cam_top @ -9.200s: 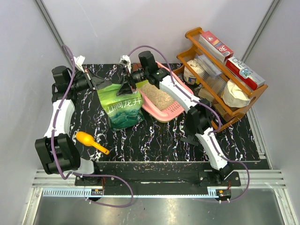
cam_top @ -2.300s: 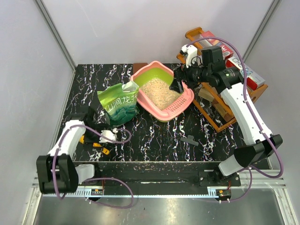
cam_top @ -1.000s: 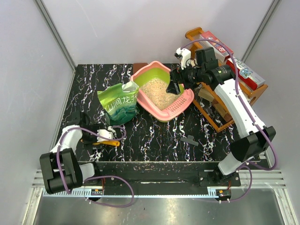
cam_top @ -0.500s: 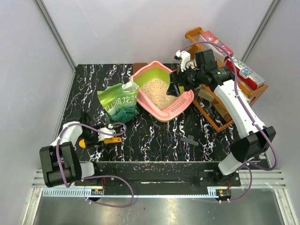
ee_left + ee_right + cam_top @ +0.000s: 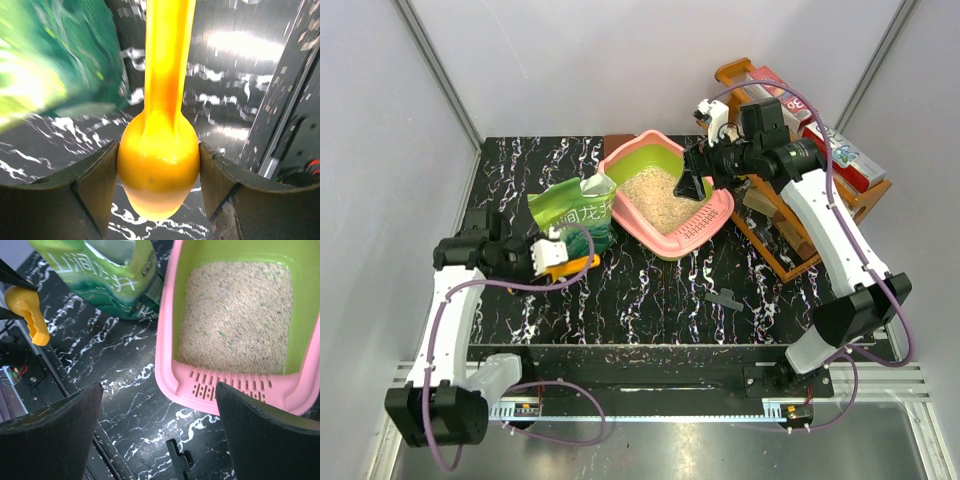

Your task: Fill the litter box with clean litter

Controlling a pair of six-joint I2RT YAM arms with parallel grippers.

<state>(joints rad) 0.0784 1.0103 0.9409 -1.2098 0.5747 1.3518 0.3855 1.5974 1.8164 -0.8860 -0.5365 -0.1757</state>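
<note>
The pink litter box (image 5: pixel 709 225) with lime-green inner walls stands at the table's middle back. Beige clean litter (image 5: pixel 655 191) covers its floor, also plain in the right wrist view (image 5: pixel 240 320). My left gripper (image 5: pixel 548 262) is shut on the bowl end of a yellow-orange scoop (image 5: pixel 576 266), held off the table just in front of the green bag (image 5: pixel 575 215). In the left wrist view both fingers (image 5: pixel 97 185) press the scoop's round bowl (image 5: pixel 159 170), its handle pointing away. My right gripper (image 5: pixel 693 186) hovers open over the box's slotted pink lip (image 5: pixel 225 390), holding nothing.
A brown wooden rack (image 5: pixel 740 75) with boxes and jars stands at the right, close behind the right arm. A small black part (image 5: pixel 724 298) lies on the marbled table in front of the litter box. The green bag leans against the box's left side.
My left gripper closed on the scoop near the table's front left, then lifted it and carried it up and right toward the bag. The right gripper has opened and moved right, away from the bag.
</note>
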